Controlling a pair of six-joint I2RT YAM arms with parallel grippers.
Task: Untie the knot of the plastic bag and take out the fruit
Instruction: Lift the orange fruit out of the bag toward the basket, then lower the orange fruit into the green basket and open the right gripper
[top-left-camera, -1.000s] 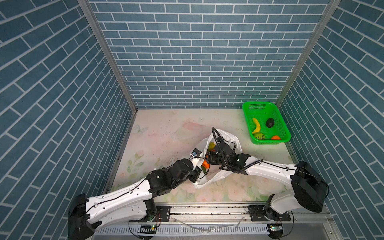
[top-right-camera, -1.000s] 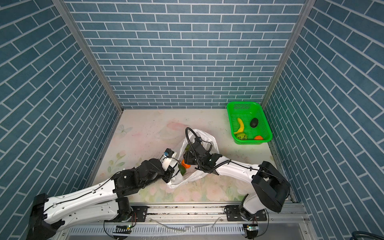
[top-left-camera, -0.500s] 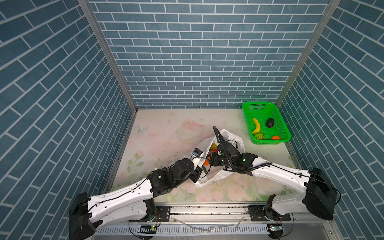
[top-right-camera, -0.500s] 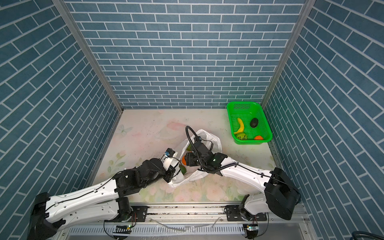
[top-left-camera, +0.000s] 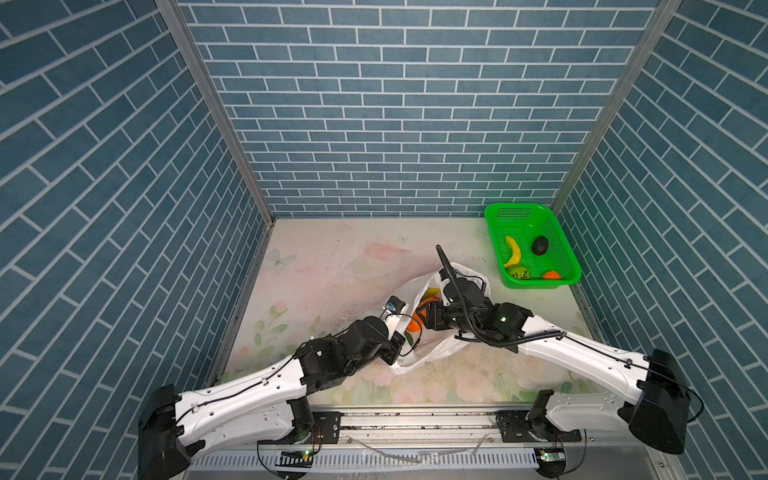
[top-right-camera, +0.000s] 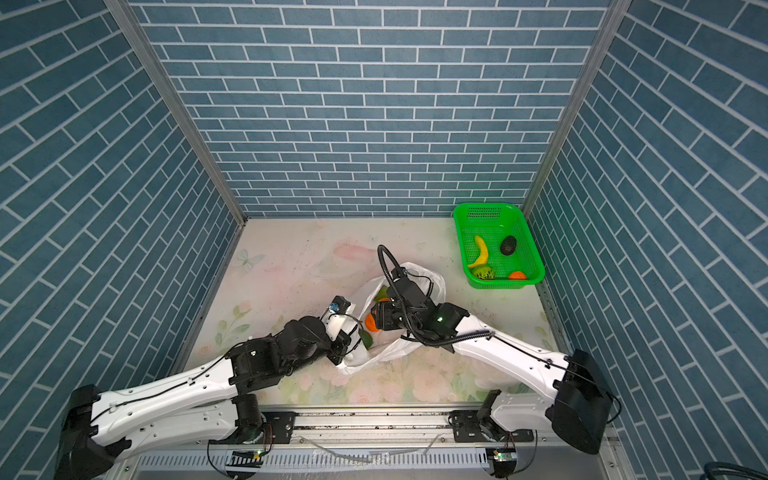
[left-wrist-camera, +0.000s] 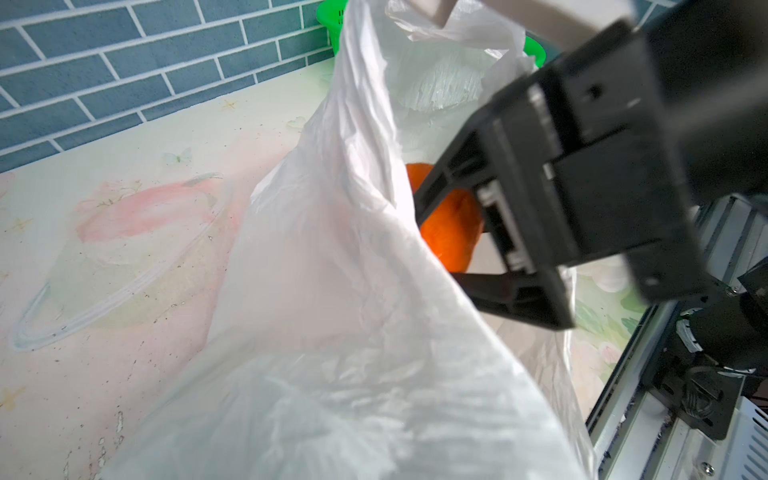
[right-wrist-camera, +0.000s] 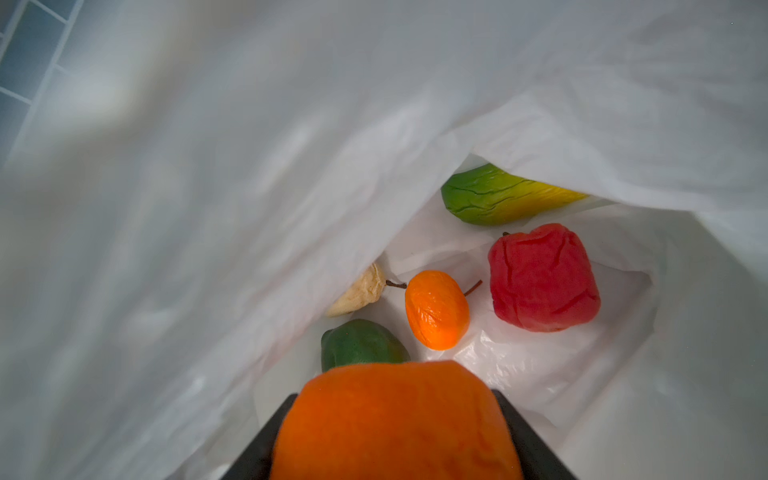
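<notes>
Pale floral tabletop (top-left-camera: 332, 270), plastic bag (top-left-camera: 432, 353) mid-table, blue brick walls (top-left-camera: 395, 104) around

A thin white plastic bag (top-left-camera: 432, 353) lies front-centre on the table (top-left-camera: 324, 270). A green mesh plastic basket (top-left-camera: 515, 212) stands behind it, rightward. The right pincer (left-wrist-camera: 446, 232) sits inside the bag, around an orange toy tangerine (right-wrist-camera: 395, 419).

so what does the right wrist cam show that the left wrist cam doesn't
Only the right wrist view: fruit deeper in the plastic bag, a small orange one, a red one, a mango, a green one and a cream one. Only the left wrist view: the table and the green basket. Both: the bag and the tangerine held by the right gripper.
</notes>
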